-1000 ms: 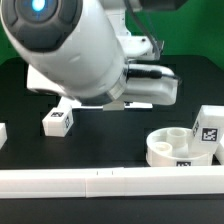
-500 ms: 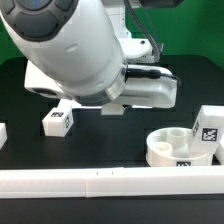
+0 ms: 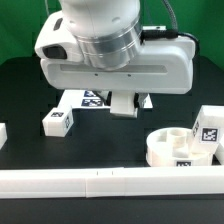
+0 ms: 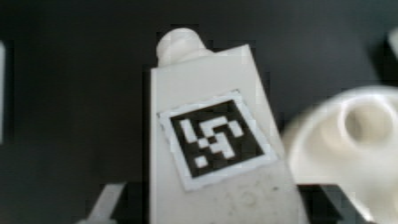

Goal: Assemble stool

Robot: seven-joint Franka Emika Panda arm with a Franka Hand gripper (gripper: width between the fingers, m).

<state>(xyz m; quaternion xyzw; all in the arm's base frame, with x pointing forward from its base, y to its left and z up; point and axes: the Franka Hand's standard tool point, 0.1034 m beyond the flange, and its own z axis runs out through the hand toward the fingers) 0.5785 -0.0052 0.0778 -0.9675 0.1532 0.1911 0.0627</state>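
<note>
The round white stool seat [image 3: 178,150] lies at the exterior view's lower right, sockets up. One tagged white leg [image 3: 208,128] stands in it on the right. Another leg [image 3: 57,121] lies on the black table at the left. My gripper [image 3: 125,105] hangs above the table's middle, left of the seat. In the wrist view, a third white leg [image 4: 214,120] with a square tag runs out between my gripper [image 4: 205,205] jaws, and the jaws look shut on it. The seat [image 4: 356,130] shows blurred beside it.
A long white border rail [image 3: 100,181] runs along the front edge, with a short rail end [image 3: 3,133] at the left edge. The marker board [image 3: 92,98] lies on the table behind the gripper. The arm's big white body fills the upper middle.
The arm has swung and turned: its body moved from the exterior view's upper left to the upper middle. The gripper now hangs slightly higher over the table's middle. The loose parts have not moved.
</note>
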